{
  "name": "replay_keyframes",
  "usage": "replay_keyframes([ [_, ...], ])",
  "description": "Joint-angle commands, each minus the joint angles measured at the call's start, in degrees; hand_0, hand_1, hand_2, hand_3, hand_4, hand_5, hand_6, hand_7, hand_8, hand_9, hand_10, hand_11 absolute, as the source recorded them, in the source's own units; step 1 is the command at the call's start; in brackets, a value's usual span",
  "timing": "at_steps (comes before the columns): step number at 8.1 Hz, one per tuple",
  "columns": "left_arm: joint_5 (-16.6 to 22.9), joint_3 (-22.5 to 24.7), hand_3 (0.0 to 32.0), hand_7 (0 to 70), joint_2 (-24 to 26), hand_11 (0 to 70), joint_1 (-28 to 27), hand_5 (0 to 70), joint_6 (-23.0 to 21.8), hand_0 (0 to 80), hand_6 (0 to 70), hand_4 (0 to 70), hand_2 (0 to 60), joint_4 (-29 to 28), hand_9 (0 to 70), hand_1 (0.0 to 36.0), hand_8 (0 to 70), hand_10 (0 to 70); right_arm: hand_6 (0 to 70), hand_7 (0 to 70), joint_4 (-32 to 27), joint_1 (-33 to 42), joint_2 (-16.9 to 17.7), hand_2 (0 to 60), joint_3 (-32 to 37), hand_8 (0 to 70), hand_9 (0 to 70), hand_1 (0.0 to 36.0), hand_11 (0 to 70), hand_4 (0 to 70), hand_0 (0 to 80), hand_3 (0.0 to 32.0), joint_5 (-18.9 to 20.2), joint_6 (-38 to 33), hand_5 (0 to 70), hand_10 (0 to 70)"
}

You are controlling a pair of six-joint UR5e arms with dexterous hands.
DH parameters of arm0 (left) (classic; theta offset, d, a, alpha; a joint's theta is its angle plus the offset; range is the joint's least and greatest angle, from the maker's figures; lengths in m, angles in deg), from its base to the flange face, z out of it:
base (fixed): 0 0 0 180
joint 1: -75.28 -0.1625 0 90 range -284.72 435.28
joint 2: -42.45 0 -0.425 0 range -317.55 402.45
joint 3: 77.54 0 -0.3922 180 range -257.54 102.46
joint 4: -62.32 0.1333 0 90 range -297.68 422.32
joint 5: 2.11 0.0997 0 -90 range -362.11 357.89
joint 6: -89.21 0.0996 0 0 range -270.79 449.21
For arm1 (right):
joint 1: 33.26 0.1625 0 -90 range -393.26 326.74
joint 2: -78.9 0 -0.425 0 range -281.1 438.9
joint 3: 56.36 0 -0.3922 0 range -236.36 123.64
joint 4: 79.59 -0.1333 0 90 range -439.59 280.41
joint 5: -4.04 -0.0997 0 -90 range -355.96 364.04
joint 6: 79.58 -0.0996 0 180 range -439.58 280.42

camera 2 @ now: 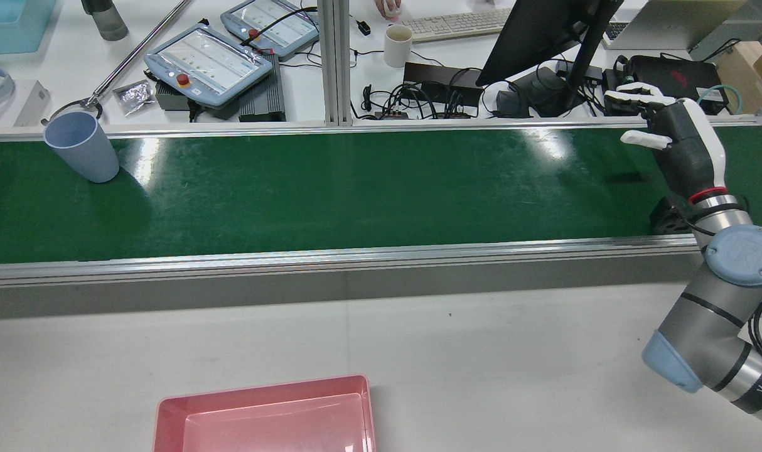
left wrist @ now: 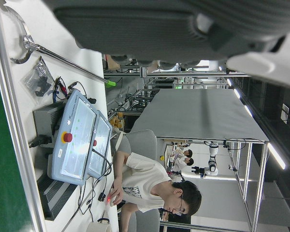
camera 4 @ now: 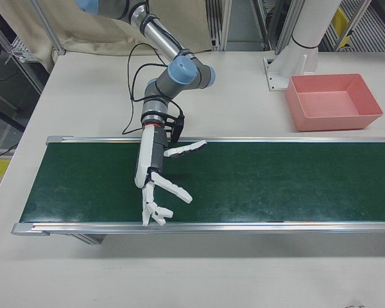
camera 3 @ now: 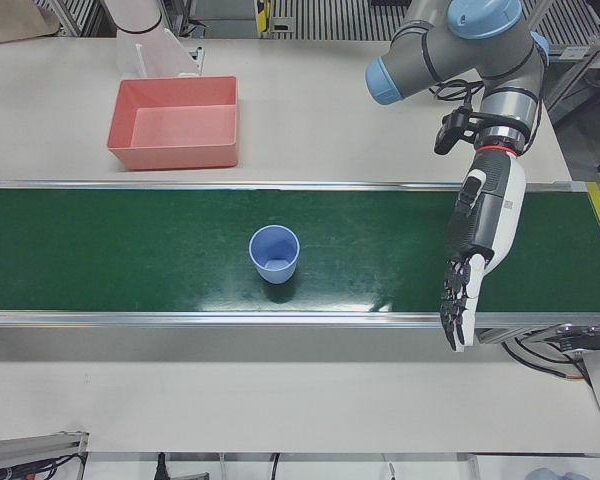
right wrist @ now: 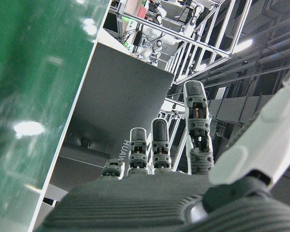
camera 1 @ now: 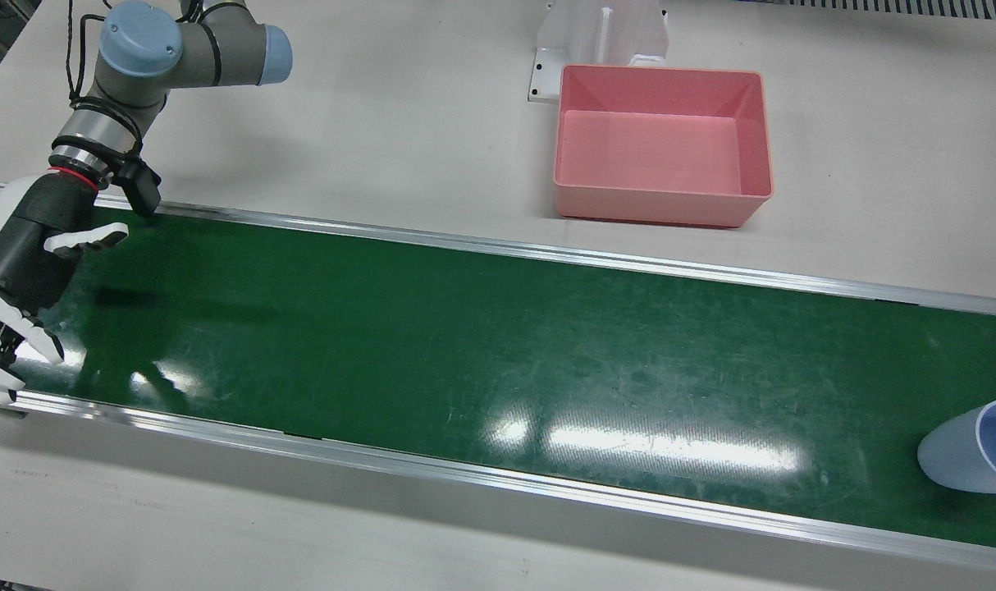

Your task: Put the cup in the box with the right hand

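Smooth tapered blue cup [camera 3: 275,253] stands upright on glossy green belt [camera 3: 130,250].

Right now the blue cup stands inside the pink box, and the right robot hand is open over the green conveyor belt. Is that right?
Not quite. The blue cup stands on the green conveyor belt, not inside the pink box, which is empty on the table; the rear view shows this. The right robot hand is indeed open over the belt.

I see the pale blue cup [camera 2: 81,146] upright on the belt, upper left; the empty pink box [camera 2: 265,416] sits bottom centre.
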Motion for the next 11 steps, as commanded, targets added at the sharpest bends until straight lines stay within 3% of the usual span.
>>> replay_keyframes([
  [1,0.0,0.0,0.0,0.0,0.0,0.0,0.0,0.0,0.0,0.0,0.0,0.0,0.0,0.0,0.0,0.0,0.0,0.0,7.9,43.0,-0.2,0.0,-0.3,0.0,1.8,11.1,21.4,0.0,4.1,40.0,40.4,1.4,0.1,0.5,1.3,3.0],
  [7,0.0,0.0,0.0,0.0,0.0,0.0,0.0,0.0,0.0,0.0,0.0,0.0,0.0,0.0,0.0,0.0,0.0,0.0,8.1,43.3,-0.4,0.0,-1.1,0.0,2.3,11.6,21.3,0.0,4.9,38.4,39.1,0.4,-0.1,-0.2,1.3,3.5],
  [11,0.0,0.0,0.0,0.0,0.0,0.0,0.0,0.0,0.0,0.0,0.0,0.0,0.0,0.0,0.0,0.0,0.0,0.0,7.9,43.7,1.1,0.0,-1.1,0.0,1.7,11.2,21.1,0.0,2.3,42.2,40.1,0.8,0.3,0.0,1.1,1.8],
])
